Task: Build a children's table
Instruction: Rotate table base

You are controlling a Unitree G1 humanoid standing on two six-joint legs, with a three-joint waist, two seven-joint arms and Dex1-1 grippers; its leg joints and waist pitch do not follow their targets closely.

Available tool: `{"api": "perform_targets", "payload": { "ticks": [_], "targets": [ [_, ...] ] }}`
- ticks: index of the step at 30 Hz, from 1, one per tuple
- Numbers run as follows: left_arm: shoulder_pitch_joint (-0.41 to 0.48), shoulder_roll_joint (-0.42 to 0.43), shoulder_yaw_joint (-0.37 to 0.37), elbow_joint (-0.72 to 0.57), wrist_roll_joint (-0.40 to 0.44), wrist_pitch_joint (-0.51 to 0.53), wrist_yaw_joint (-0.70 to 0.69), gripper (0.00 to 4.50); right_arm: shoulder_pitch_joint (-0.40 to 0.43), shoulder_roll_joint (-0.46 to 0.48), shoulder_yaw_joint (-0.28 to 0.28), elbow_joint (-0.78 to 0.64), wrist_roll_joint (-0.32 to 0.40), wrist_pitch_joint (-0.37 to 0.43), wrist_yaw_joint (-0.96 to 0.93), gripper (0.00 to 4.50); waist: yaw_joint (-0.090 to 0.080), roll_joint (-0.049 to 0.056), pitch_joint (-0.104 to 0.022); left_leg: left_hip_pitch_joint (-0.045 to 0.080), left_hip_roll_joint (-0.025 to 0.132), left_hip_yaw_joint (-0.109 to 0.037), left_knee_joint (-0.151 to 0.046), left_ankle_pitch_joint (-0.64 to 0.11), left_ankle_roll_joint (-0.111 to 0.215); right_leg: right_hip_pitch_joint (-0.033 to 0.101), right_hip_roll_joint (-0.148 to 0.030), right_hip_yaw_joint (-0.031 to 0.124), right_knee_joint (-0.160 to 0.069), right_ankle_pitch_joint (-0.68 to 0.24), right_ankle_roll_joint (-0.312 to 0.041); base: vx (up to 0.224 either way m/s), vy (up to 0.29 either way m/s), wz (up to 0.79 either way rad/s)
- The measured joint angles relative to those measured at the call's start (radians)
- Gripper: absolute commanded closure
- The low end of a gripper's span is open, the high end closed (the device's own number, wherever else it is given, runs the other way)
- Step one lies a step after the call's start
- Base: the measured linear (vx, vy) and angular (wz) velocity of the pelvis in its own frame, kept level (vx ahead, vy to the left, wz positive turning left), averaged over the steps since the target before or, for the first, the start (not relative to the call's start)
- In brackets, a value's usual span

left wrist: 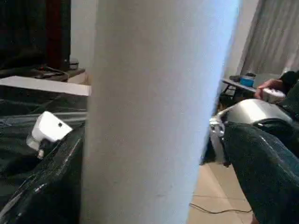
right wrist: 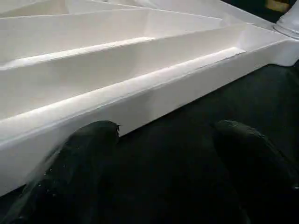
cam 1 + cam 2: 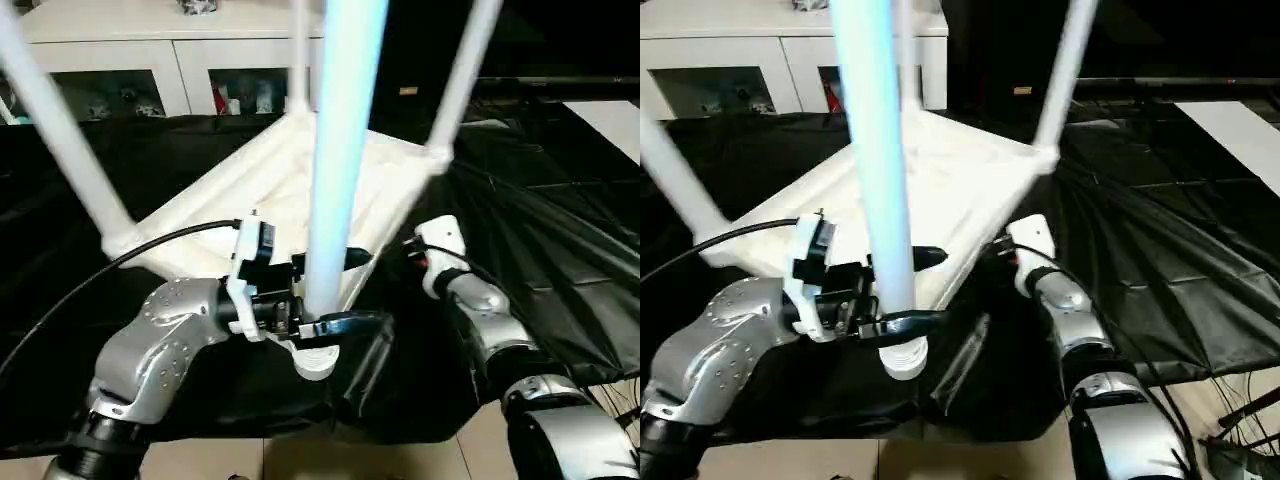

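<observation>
The children's table lies upside down on the black cloth, its ribbed tabletop (image 3: 270, 190) facing up. Three white legs rise from its left (image 3: 60, 130), far (image 3: 298, 50) and right (image 3: 460, 80) corners. The fourth leg (image 3: 340, 130) stands in the near corner socket (image 3: 318, 362). My left gripper (image 3: 355, 290) is open around this near leg, one black finger behind it and one finger (image 1: 261, 163) in front, with a gap showing beside the leg. My right gripper (image 2: 163, 154) is open over the cloth, just beside the tabletop's rim (image 2: 140, 93), holding nothing.
A white cabinet (image 3: 150, 60) with glass doors stands behind the black-draped table (image 3: 540, 200). The near corner of the tabletop lies over the black cloth. A black cable (image 3: 120, 260) runs to my left wrist. A person's hand (image 1: 271, 91) shows far off.
</observation>
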Motion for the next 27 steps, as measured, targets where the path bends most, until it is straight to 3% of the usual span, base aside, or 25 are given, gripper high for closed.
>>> {"api": "perform_targets", "payload": {
  "ticks": [15, 23, 27],
  "targets": [
    [-0.141, -0.123, -0.075, 0.213, 0.144, -0.128, 0.024, 0.09, 0.008, 0.036, 0.012, -0.003, 0.000, -0.029, 0.089, 0.52, -0.002, 0.000, 0.000, 0.001, 0.000, 0.000, 0.000, 0.000, 0.000, 0.001, 0.000, 0.000, 0.000, 0.001, -0.002, 0.000, 0.000, 0.00],
    [-0.292, -0.178, -0.103, 0.457, 0.332, -0.322, 0.204, 0.09, 0.007, 0.058, 0.032, -0.003, -0.019, -0.057, 0.072, 0.52, -0.001, 0.002, 0.000, 0.005, 0.000, 0.000, 0.000, 0.000, 0.000, 0.003, 0.000, 0.000, 0.000, 0.002, -0.003, 0.000, 0.000, 0.00],
    [-0.320, -0.180, -0.099, 0.570, 0.397, -0.368, 0.296, 0.09, -0.002, 0.049, 0.035, 0.000, -0.033, -0.065, 0.007, 0.52, 0.002, 0.005, 0.001, 0.006, 0.000, -0.002, -0.001, 0.000, 0.000, 0.003, 0.000, -0.001, 0.000, 0.003, -0.004, 0.000, 0.000, 0.00]
  ]
}}
